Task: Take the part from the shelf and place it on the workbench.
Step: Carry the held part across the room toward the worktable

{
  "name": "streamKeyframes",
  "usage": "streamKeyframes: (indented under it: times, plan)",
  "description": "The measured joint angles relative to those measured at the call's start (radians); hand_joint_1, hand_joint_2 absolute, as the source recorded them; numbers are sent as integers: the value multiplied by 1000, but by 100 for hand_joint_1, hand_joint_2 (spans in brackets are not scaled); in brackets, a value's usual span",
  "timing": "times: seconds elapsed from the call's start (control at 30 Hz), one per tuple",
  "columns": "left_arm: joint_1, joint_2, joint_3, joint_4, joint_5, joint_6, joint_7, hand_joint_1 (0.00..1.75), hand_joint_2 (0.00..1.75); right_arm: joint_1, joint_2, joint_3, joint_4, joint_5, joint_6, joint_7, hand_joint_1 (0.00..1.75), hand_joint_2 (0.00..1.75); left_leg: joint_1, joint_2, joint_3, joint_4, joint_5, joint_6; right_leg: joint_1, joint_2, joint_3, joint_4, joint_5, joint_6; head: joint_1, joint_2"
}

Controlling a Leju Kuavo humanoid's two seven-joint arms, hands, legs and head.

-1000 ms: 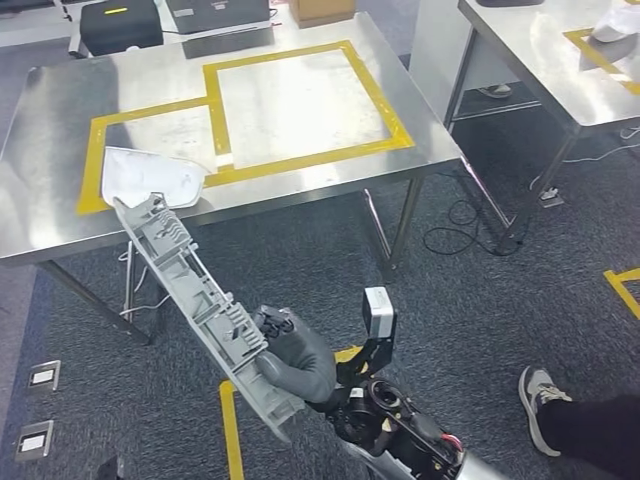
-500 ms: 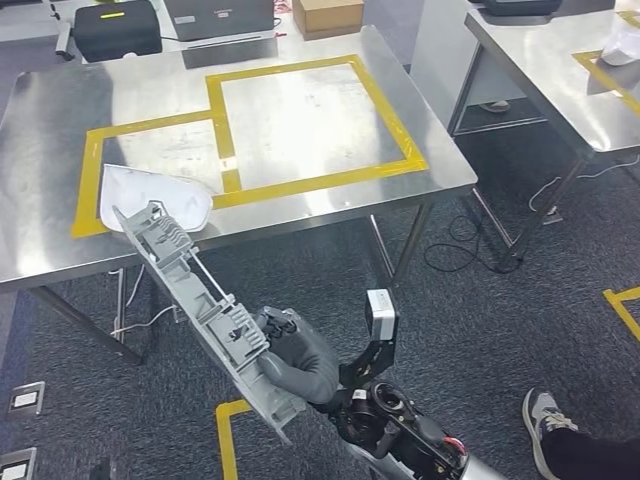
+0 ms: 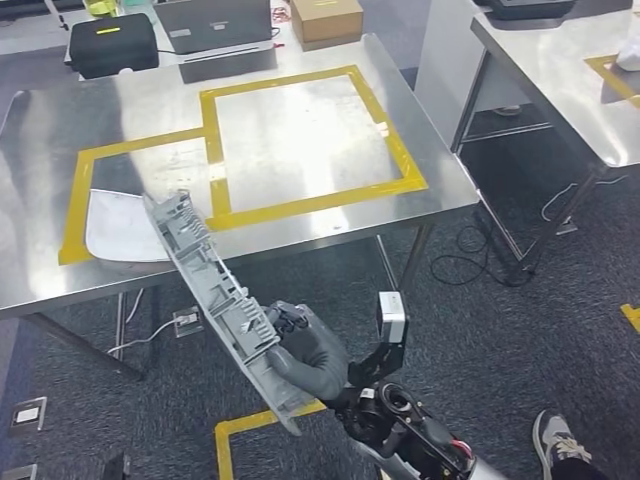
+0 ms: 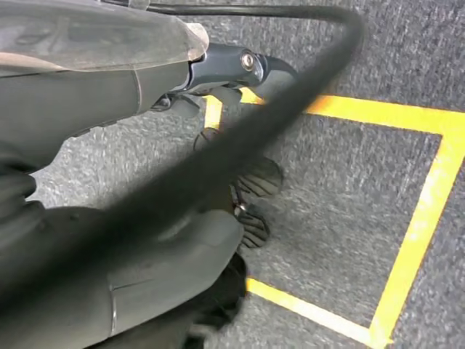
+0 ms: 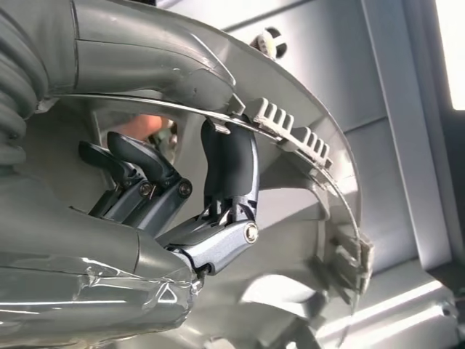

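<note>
Camera shift: against the frame a second ago the whole head view has slid, so we read that as the camera moving, not the things on the table.
Part vs. table: the long grey ribbed plastic part (image 3: 219, 300) now has its upper end overlapping the near edge of the steel workbench (image 3: 317, 120); a second ago that end already lay past the edge, over the white panel (image 3: 121, 228).
Part position: held in the air, tilted, lower end over the carpet near a strip of yellow floor tape (image 3: 249, 428), upper end crossing the white panel's right side. We cannot tell whether it touches the panel or the table.
Right hand: the right hand (image 3: 306, 352) grips the part near its lower half; in the right wrist view the dark fingers (image 5: 230, 163) curl over a ribbed edge of the part (image 5: 296, 131), and the thumb lies on the other face.
Left hand: the left hand (image 4: 110, 276) hangs over the carpet; blur and a dark cable across the view leave us unable to tell how its fingers lie.
Workbench markings: yellow tape outlines (image 3: 302, 135) form a small and a large rectangle; the white panel lies in the small one.
Far edge: black case (image 3: 113, 42), laptop (image 3: 215, 25), cardboard box (image 3: 326, 20).
Writing: none legible to us; the case carries a yellow stripe only.
Person: a shoe (image 3: 557, 445) at the lower right.
</note>
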Motion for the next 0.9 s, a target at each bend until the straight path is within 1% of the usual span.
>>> streamKeyframes:
  times: [0.03,0.07,0.1,0.13,0.17,0.2,0.23,0.27,0.3,0.37,0.4,0.43,0.47,0.5,0.53,0.57,0.6,0.63,0.7,0.73,0.77,0.8,0.87,0.9]
  plan:
    - [1,0,0,0,0,0,0,0,175,1,0,-3,0,2,-4,-6,175,175,1,0,-38,44,-16,-2,0,1,7,0,-7,-1,-4,0]
    - [3,0,0,0,0,0,0,0,175,2,-1,-7,0,3,-8,-14,175,175,2,0,-63,58,-18,-3,0,3,15,0,-15,-1,-8,0]
    - [5,1,0,0,1,1,0,0,175,4,-1,-11,-1,2,-12,-21,175,175,3,0,-70,36,2,-3,-1,5,26,0,-24,0,-13,0]
    - [5,2,0,0,1,1,0,0,175,6,-2,-16,-3,1,-17,-29,175,175,3,1,-61,-18,43,-2,-1,7,38,0,-33,3,-18,0]
    - [6,3,0,0,1,1,0,0,175,8,-3,-22,-6,0,-22,-39,175,175,4,1,-44,-87,98,0,-1,7,46,0,-43,6,-24,0]
    - [6,4,0,0,1,2,0,0,175,9,-4,-29,-10,-1,-28,-49,175,175,3,2,-29,-147,132,4,1,8,56,1,-54,11,-29,0]
    - [6,4,0,0,1,1,0,0,175,9,-6,-37,-16,-3,-34,-59,175,175,1,4,-19,-187,155,9,3,8,61,3,-65,16,-32,0]
    - [6,4,-1,0,1,1,0,0,175,9,-7,-45,-21,-3,-40,-66,175,175,0,5,-13,-205,162,15,5,8,66,5,-73,22,-33,0]
    - [6,2,-1,0,2,1,1,0,175,10,-9,-53,-27,-3,-46,-72,175,175,-1,6,-11,-207,152,22,6,8,76,9,-78,28,-31,0]
    - [7,0,-1,0,1,1,1,0,175,10,-12,-69,-40,-3,-57,-79,175,175,1,6,7,-209,150,36,6,5,86,17,-91,39,-22,0]
    - [7,0,-1,0,1,1,1,0,175,9,-14,-76,-47,-2,-62,-81,175,175,1,6,17,-211,144,43,5,3,77,41,-102,45,-17,0]
    - [6,0,-1,0,0,1,1,0,175,8,-17,-82,-54,-1,-66,-82,175,175,1,6,27,-212,139,48,3,2,53,87,-119,51,-11,0]
    - [6,0,-1,0,0,1,1,0,175,8,-19,-87,-59,0,-68,-84,175,175,0,6,35,-212,132,52,1,0,15,155,-141,55,-5,0]
    - [5,1,-1,0,0,1,0,0,175,9,-21,-92,-63,0,-70,-85,175,175,-1,7,43,-212,124,55,0,0,-31,229,-167,58,0,0]
    - [5,1,-1,0,0,1,0,0,175,11,-23,-96,-66,0,-70,-85,175,175,-2,6,53,-212,115,55,-1,0,-75,290,-191,60,4,0]
    - [6,2,-1,0,0,1,0,0,175,13,-26,-100,-67,0,-71,-86,175,175,-2,5,65,-212,106,56,-1,0,-105,319,-202,60,7,0]
    - [7,2,-1,0,0,1,0,0,175,15,-28,-103,-69,0,-72,-85,175,175,-2,4,79,-212,95,55,-1,0,-120,312,-193,58,11,0]
    - [7,2,-1,0,0,1,0,0,175,16,-31,-105,-71,1,-73,-85,175,175,-3,3,94,-212,84,54,0,0,-121,271,-159,55,16,0]
    - [7,0,-1,0,-1,1,0,0,175,18,-36,-109,-77,3,-77,-86,175,175,-4,0,121,-211,64,49,4,0,-107,141,-45,43,26,0]
    - [6,-1,-1,0,-2,1,0,0,175,19,-39,-111,-80,5,-79,-87,175,175,-5,-1,128,-212,55,44,7,0,-100,92,-7,37,31,0]
    - [6,-2,-1,0,-3,1,0,0,175,21,-41,-113,-83,6,-82,-88,175,175,-6,-2,133,-213,49,38,10,0,-95,62,19,31,34,0]
    - [5,-2,-2,0,-4,1,0,0,175,23,-44,-116,-88,6,-85,-89,175,175,-7,-3,136,-213,46,32,12,0,-92,49,22,27,35,0]
    - [4,-1,-3,0,-5,1,0,0,175,26,-46,-122,-100,11,-91,-90,175,175,-8,-3,143,-212,45,23,8,2,-70,35,26,18,35,0]
    - [3,0,-3,0,-6,1,0,0,175,27,-47,-125,-106,17,-94,-91,175,175,-8,-3,134,-189,45,19,5,2,-58,24,26,14,31,0]
